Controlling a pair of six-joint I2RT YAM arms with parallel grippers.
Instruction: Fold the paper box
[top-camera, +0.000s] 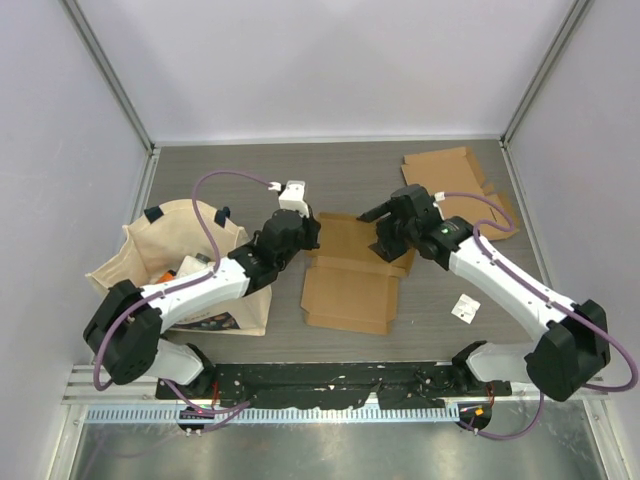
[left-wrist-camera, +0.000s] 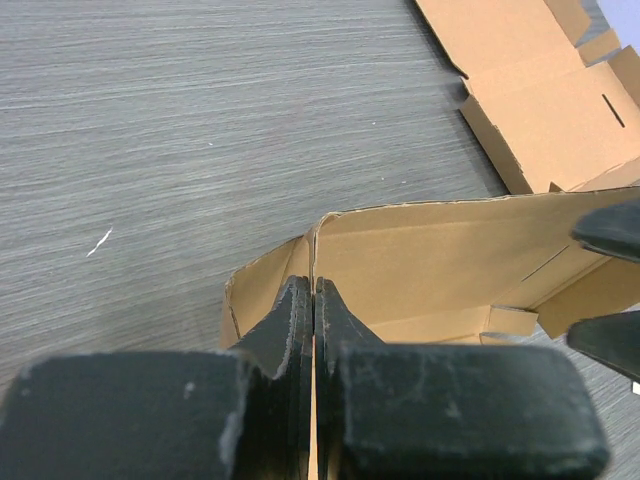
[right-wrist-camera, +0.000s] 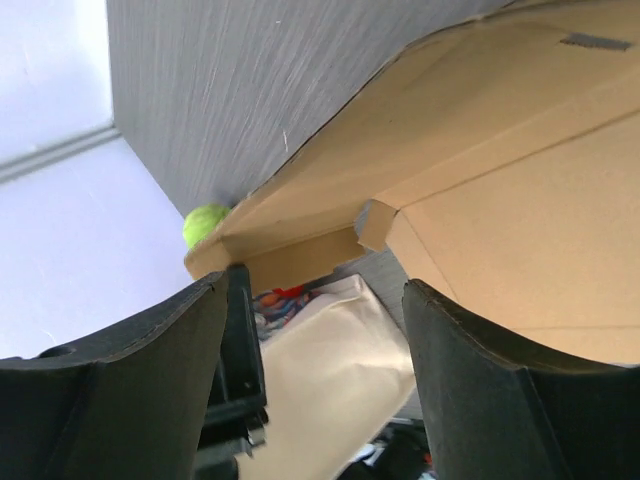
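Left gripper pinching box wall at nine o'clock; right gripper hovering spread at three. Box looking light, stiff; flap edges suiting grip.

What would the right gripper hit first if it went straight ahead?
Probably the cardboard box: its raised flap sits just ahead of the right gripper, the cloth bag beyond. Depth is unclear.
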